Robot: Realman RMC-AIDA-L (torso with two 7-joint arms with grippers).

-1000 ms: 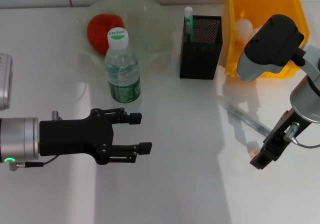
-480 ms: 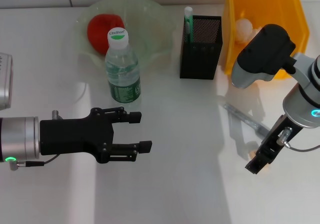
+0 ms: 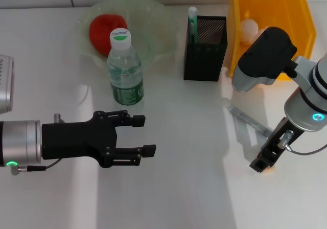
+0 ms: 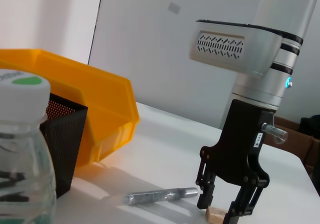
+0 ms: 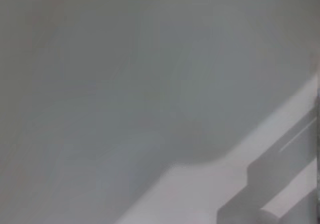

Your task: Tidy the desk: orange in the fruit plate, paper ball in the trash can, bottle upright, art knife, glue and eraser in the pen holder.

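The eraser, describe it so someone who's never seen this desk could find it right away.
Start at the yellow bin and come toward the robot, past the silvery art knife. The eraser lies on the table between the right gripper's open fingers, a small tan block, unlike the long metal knife.

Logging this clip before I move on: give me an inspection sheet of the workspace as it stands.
Surface: white desk, shadows only.
Job's things: orange in fruit plate; bottle upright; glue in pen holder; paper ball in yellow trash bin; art knife lying on desk; eraser on desk.
Clutter: nothing seen.
Grippers: left gripper open, near the bottle; right gripper open, straddling the eraser.
Cables: thin lead at left wrist.
Surroundings: white wall.
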